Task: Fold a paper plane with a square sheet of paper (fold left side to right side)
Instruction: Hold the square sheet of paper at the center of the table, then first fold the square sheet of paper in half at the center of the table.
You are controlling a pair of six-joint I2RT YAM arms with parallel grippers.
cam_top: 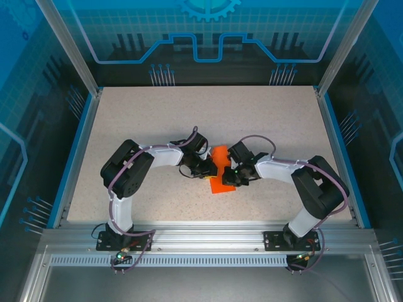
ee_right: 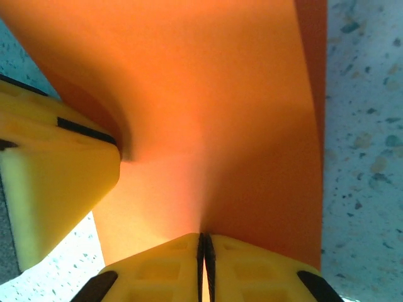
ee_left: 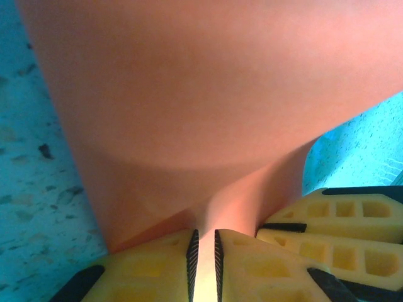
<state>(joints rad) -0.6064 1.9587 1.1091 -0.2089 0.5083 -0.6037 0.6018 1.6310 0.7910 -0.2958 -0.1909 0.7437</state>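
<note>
Orange, the square sheet of paper (cam_top: 221,184) sits at the middle of the table (cam_top: 189,113) between my grippers, its long axis pointing away from my bases. My left gripper (ee_left: 203,238) is at its near edge, open by a slim gap. My right gripper (ee_right: 203,239), equally near, is clamped almost flush on the opposite edge

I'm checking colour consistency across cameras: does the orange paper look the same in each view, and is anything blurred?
Top external: sharp, evenly lit, paper saturated orange. Left wrist: it looks washed-out salmon and soft, the table tinted teal. Right wrist: vivid orange with a brighter glow near the right gripper, table speckle crisp.
</note>
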